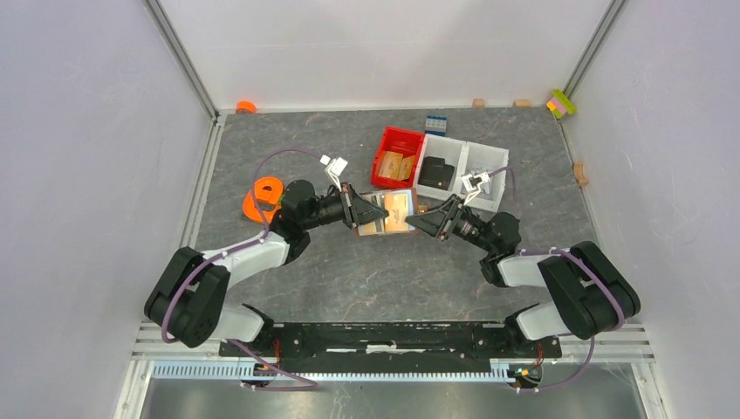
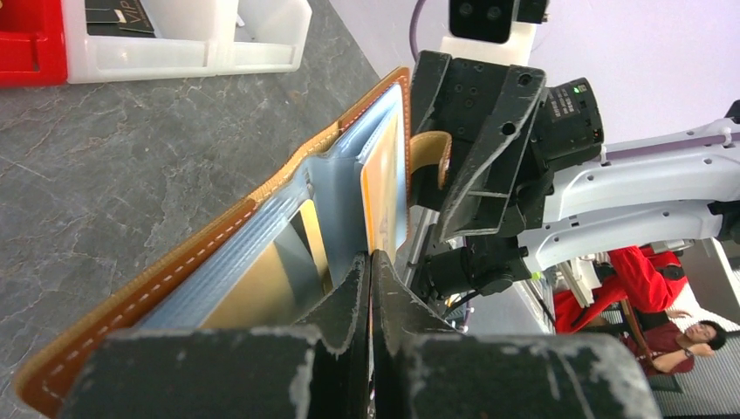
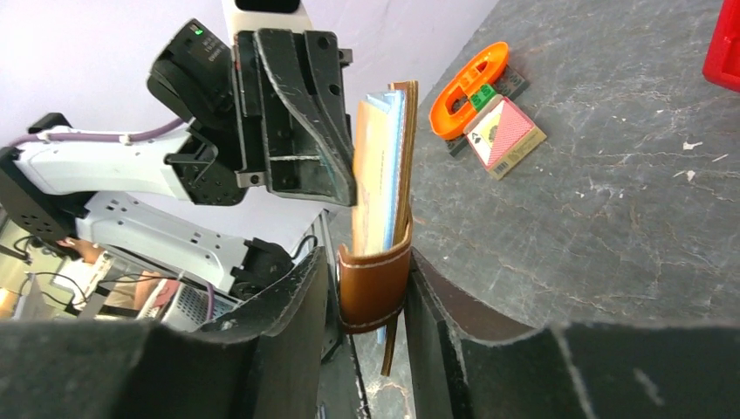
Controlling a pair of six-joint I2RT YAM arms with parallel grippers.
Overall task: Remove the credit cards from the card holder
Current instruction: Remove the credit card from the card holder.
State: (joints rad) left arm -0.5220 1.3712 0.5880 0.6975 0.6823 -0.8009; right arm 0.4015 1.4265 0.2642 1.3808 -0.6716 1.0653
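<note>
The brown leather card holder hangs open above the table between both arms. My left gripper is shut on the edge of one of its blue-grey inner sleeves, right beside an orange-tan credit card in a pocket. A second tan card shows in a lower sleeve. My right gripper stands open around the holder's strap tab. The tab touches its right finger, and a small gap shows at the left finger. Card edges stand up behind the strap.
A red bin with tan items and a white two-part bin with a black wallet-like item stand behind the holder. An orange tape dispenser and a red-patterned card box lie at the left. A blue block lies at the back.
</note>
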